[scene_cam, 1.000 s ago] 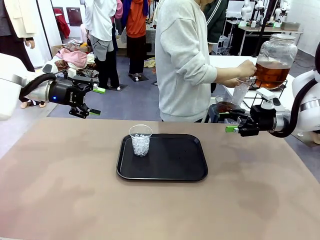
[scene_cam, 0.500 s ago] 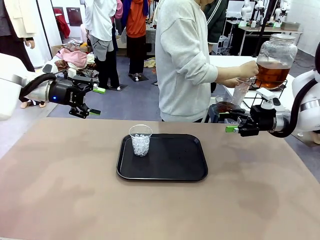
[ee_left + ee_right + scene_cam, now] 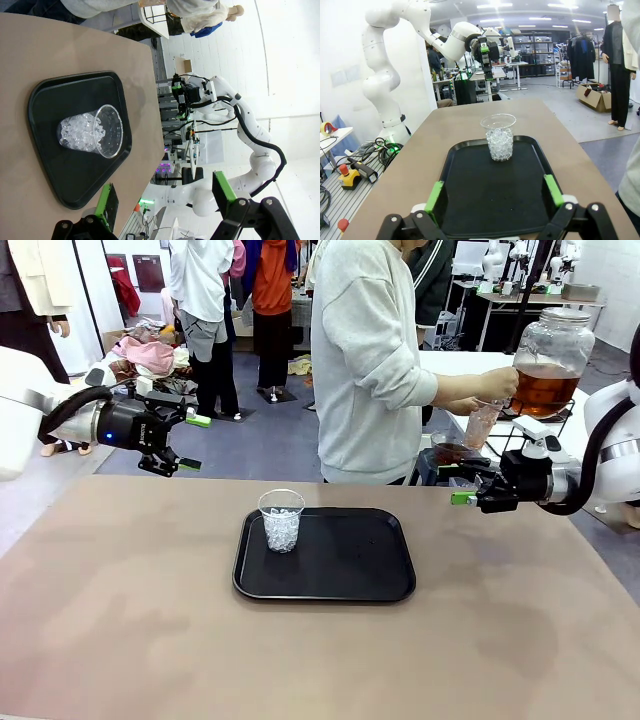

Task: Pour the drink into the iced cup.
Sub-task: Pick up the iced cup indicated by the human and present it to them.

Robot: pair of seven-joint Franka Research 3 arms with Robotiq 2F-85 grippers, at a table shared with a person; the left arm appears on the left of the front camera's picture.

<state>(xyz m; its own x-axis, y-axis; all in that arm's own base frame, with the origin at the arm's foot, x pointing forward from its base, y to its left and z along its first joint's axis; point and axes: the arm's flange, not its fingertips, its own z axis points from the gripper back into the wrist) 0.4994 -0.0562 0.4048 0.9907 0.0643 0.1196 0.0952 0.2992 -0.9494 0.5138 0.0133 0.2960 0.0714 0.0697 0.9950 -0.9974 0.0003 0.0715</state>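
The iced cup (image 3: pixel 281 520), clear plastic and filled with ice, stands upright at the left end of a black tray (image 3: pixel 350 560). The amber drink (image 3: pixel 545 388) sits in a large glass dispenser jar at the far right. A person holds a second clear cup (image 3: pixel 483 422) at the jar's tap. My left gripper (image 3: pixel 190 442) hovers open beyond the table's far left edge. My right gripper (image 3: pixel 462 485) hovers open at the far right edge, below the person's hands. The left wrist view shows the iced cup (image 3: pixel 92 132) beyond the open fingers (image 3: pixel 222 187); the right wrist view also shows the cup (image 3: pixel 499 136).
The person (image 3: pixel 370 360) stands at the far side, turned toward the jar's stand (image 3: pixel 540 435). Bare brown tabletop (image 3: pixel 320 660) surrounds the tray. Dressed mannequins stand farther back in the room.
The person's hand and the cup at the tap have shifted slightly, and the cup now looks tinted with drink. Both arms have stayed still.
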